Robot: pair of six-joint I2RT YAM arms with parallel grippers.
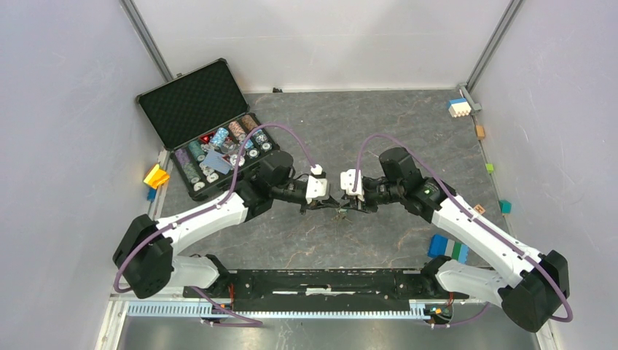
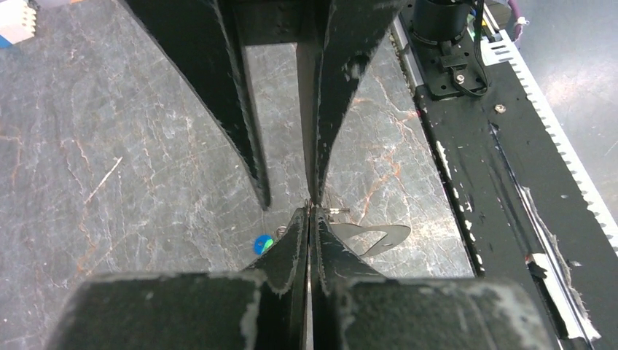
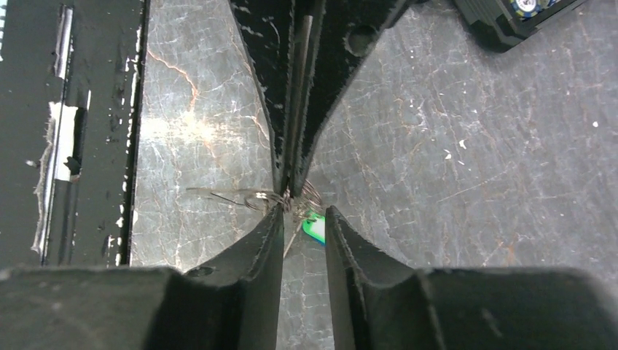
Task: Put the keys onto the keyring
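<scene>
Both grippers meet nose to nose above the middle of the table. My left gripper (image 2: 310,210) (image 1: 329,205) is shut on the keyring's thin wire. The keyring (image 2: 373,236) (image 3: 251,197) shows as a grey loop reaching sideways from those tips. Below hangs a key with a green tag (image 3: 315,227), seen as a blue-green spot (image 2: 262,243) in the left wrist view. Small wire rings (image 3: 312,192) bunch at the pinch point. My right gripper (image 3: 304,211) (image 1: 350,206) is open, one fingertip (image 3: 275,219) beside the wire, nothing clamped between its fingers.
An open black case of poker chips (image 1: 211,138) sits at the back left. Coloured toy blocks lie at the left edge (image 1: 156,176), back right (image 1: 458,107) and near right (image 1: 447,248). The black base rail (image 1: 321,281) runs along the near edge.
</scene>
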